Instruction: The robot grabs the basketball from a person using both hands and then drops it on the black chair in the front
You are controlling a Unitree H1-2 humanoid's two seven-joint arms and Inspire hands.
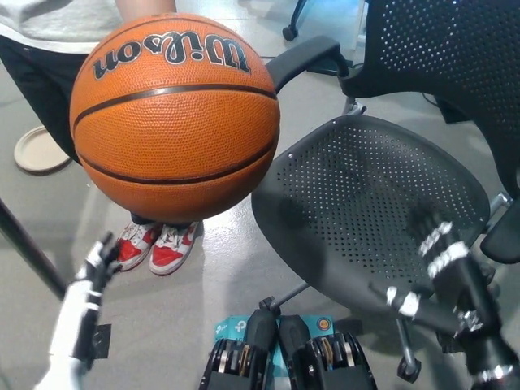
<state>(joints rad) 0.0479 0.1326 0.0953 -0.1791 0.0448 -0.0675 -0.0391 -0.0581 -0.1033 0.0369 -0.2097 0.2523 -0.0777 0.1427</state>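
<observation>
1. The only clear text is "Wilson" on the basketball [175, 118], in big black letters with a pale outline. It reads upside down from the head view (the ball is turned that way), arcing across the upper part of the orange ball just above one of its black seams.
2. There's a teal box [231, 328] on the floor at the bottom edge of the frame with a small white logo that looks like "tp-link", but it's tiny and partly hidden, so I can't say for sure.
3. A small round orange sticker [323, 325] sits on that same box; its print is too small to read.
</observation>
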